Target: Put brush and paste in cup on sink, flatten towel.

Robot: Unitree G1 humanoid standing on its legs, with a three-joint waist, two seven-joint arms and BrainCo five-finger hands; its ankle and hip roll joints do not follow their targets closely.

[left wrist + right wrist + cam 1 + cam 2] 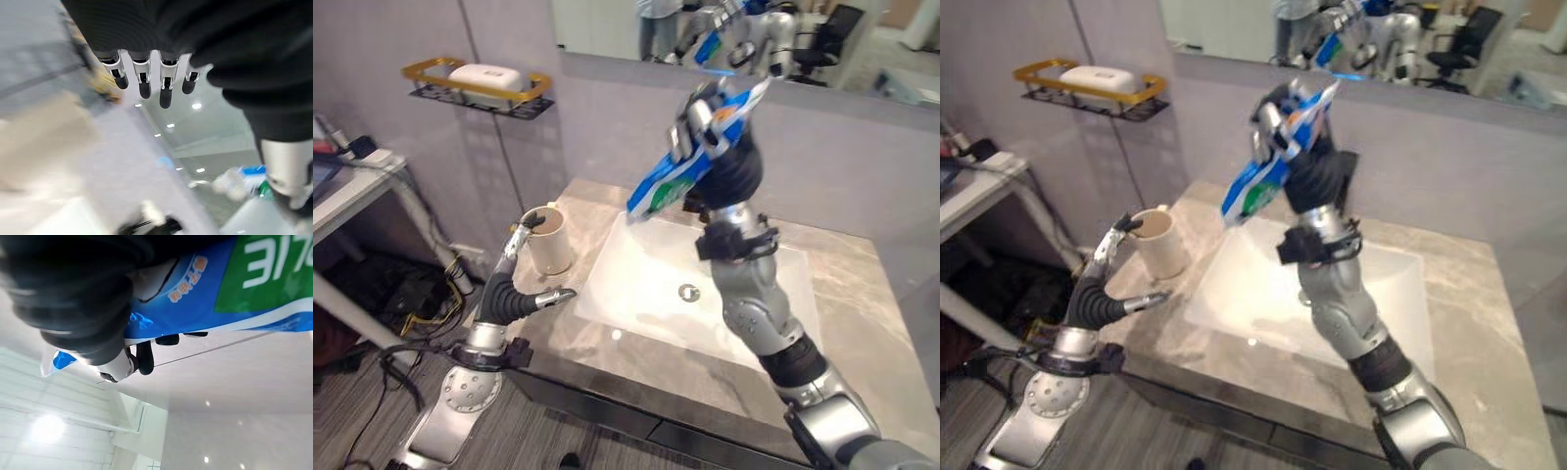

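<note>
A blue, white and green toothpaste tube point(690, 162) hangs high above the white sink basin point(646, 284), its lower end tilted down toward the cup side. My right hand point(710, 122) is shut on the tube's upper part; the same tube point(234, 289) shows up close in the right wrist view. A beige cup point(549, 239) stands on the marble counter left of the basin. My left hand point(514, 279) is open beside the cup, fingers point(142, 78) straight, thumb pointing toward the basin, holding nothing.
A marble counter point(862, 323) surrounds the basin. A gold wall shelf point(475, 90) holds a white soap dish. A mirror point(862, 39) runs above the counter. A white table point(352, 186) stands at far left, with cables on the floor below it.
</note>
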